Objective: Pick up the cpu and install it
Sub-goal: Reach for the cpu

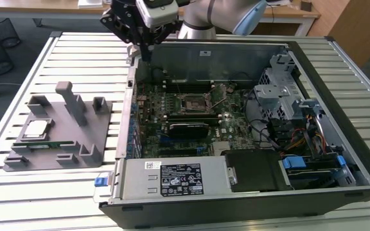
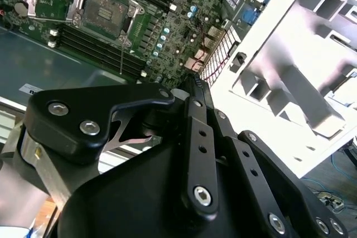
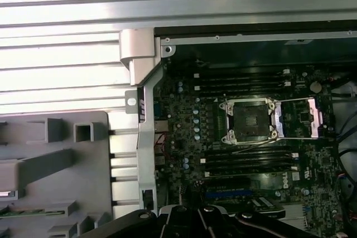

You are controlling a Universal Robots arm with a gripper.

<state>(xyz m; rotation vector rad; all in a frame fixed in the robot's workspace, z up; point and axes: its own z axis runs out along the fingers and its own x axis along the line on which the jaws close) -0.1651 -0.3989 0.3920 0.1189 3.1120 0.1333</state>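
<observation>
We see the black gripper (image 1: 145,57) of the grey arm hanging at the far corner of the open black computer case (image 1: 249,202), on the exterior view's left, just above its metal rim. Its two fingers (image 2: 192,90) look pressed together, and nothing is pinched between them. The cpu (image 1: 37,128), a small flat square chip with a pale silver metal top, lies flat on the grey plastic fixture plate (image 1: 88,161), which rests on the white slatted metal table (image 1: 56,192) beside the case and well apart from the gripper. A long thin green memory stick (image 1: 40,144) lies on the same plate, just beside the cpu. Inside the case, on the dark green motherboard (image 3: 184,137), the square processor socket (image 3: 248,121) is uncovered and holds no chip. Its metal retention frame (image 3: 298,118) is folded open to one side.
</observation>
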